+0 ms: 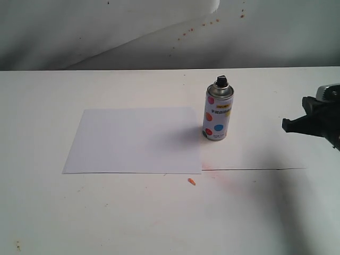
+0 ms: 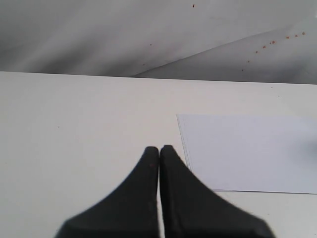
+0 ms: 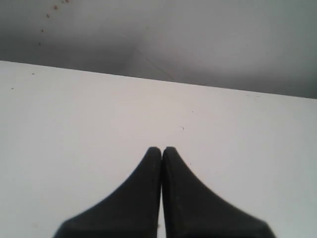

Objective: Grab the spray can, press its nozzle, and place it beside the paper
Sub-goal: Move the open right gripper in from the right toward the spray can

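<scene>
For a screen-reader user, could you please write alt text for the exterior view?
A polka-dot spray can with a black nozzle stands upright on a white table, just right of the paper. The right gripper hovers farther right.

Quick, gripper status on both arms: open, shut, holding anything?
Left gripper: closed, holding nothing.
Right gripper: closed, holding nothing; the spray can stands apart from it.
</scene>
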Action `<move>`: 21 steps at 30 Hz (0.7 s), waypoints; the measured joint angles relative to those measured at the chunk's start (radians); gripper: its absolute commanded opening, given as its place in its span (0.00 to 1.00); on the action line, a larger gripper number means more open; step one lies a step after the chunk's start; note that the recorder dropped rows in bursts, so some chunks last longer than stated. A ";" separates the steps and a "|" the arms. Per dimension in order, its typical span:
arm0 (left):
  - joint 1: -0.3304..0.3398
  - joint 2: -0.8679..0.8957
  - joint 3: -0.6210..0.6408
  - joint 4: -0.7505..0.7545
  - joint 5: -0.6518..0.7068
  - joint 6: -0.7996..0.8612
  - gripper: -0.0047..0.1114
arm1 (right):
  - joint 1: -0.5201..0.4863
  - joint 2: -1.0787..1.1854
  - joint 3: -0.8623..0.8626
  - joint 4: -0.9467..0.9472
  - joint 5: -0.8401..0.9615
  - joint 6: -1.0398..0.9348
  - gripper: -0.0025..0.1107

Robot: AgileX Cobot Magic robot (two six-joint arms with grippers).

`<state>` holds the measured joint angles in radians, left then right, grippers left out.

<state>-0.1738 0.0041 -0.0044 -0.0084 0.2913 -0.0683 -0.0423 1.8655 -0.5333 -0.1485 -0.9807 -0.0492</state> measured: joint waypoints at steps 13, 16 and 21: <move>0.000 0.000 0.000 0.000 0.000 0.000 0.06 | -0.002 0.006 -0.081 -0.507 0.160 0.164 0.65; 0.000 0.000 0.000 0.000 0.000 0.000 0.06 | -0.002 0.006 -0.081 -0.532 0.177 0.230 0.91; 0.000 0.000 0.000 0.000 0.000 0.000 0.06 | -0.002 0.006 -0.081 -0.508 0.185 0.275 0.95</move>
<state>-0.1738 0.0041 -0.0044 -0.0084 0.2913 -0.0683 -0.0442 1.8715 -0.6140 -0.6565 -0.7957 0.2256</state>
